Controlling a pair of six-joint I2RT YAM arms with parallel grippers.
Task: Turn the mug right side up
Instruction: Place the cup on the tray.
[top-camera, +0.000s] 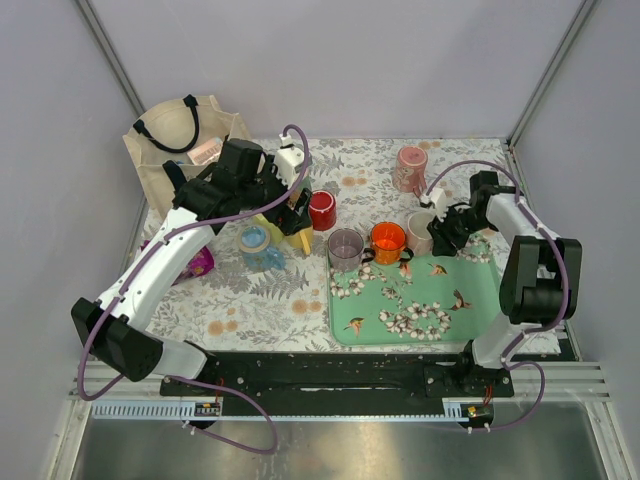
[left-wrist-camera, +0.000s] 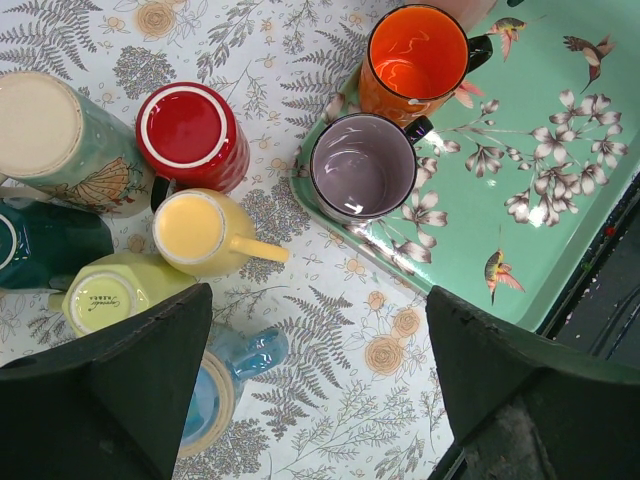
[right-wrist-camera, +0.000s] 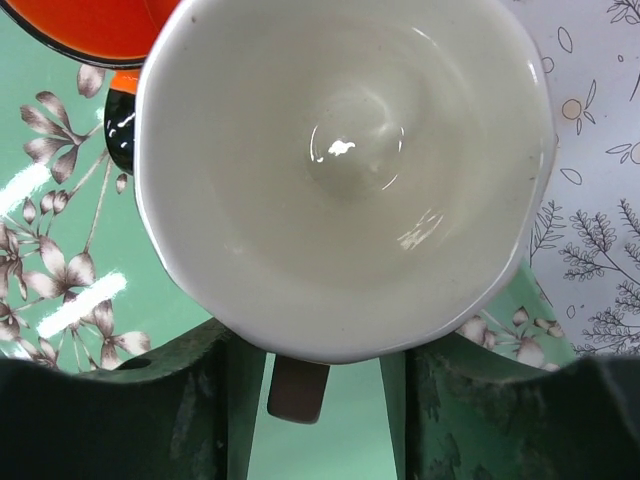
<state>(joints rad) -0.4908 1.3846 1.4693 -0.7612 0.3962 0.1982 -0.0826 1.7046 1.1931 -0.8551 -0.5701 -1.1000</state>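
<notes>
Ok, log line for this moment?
left gripper: open above upside-down mugs | right gripper: on cream mug, upright at tray's far edge

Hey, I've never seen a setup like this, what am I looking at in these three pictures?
Two robot arms are bolted to a table's near edge. One picture looks down from above; the other two come from cameras on each wrist. The left claw hangs open above upside-down mugs, among them a red mug and a yellow mug, on a floral tablecloth. A green tray holds upright grey and orange mugs. The right claw sits around the handle of an upright cream mug; how firmly it grips isn't clear.
</notes>
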